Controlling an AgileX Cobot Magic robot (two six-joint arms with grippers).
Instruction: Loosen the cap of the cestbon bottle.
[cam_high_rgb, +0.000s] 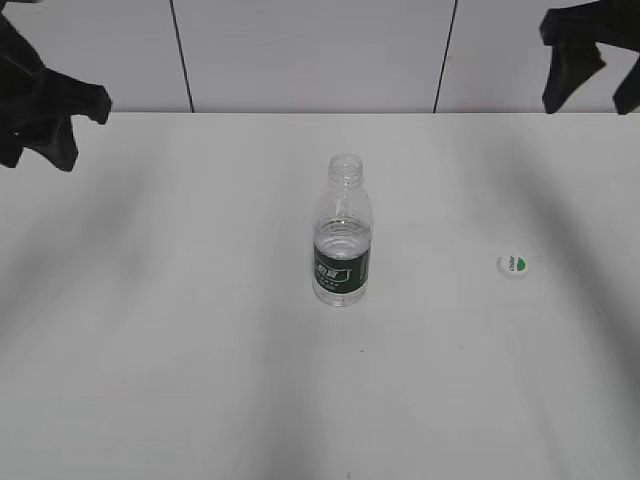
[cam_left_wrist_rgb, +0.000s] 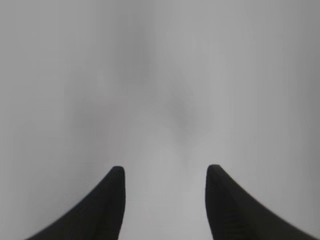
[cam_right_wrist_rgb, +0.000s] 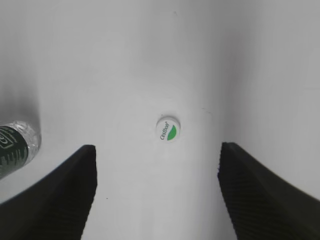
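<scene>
The cestbon bottle (cam_high_rgb: 341, 235) stands upright at the middle of the white table, clear with a dark green label, its neck open with no cap on it. Its edge shows at the left of the right wrist view (cam_right_wrist_rgb: 14, 147). The cap (cam_high_rgb: 512, 265) lies flat on the table to the bottle's right, white with a green leaf mark; it also shows in the right wrist view (cam_right_wrist_rgb: 168, 129). My right gripper (cam_right_wrist_rgb: 156, 150) is open and empty, high above the cap. My left gripper (cam_left_wrist_rgb: 165, 170) is open and empty over bare table, raised at the far left (cam_high_rgb: 40, 115).
The white table (cam_high_rgb: 200, 330) ends at a pale panelled wall (cam_high_rgb: 300, 50) behind. Soft arm shadows fall across the tabletop. The right arm (cam_high_rgb: 590, 55) hangs at the upper right corner.
</scene>
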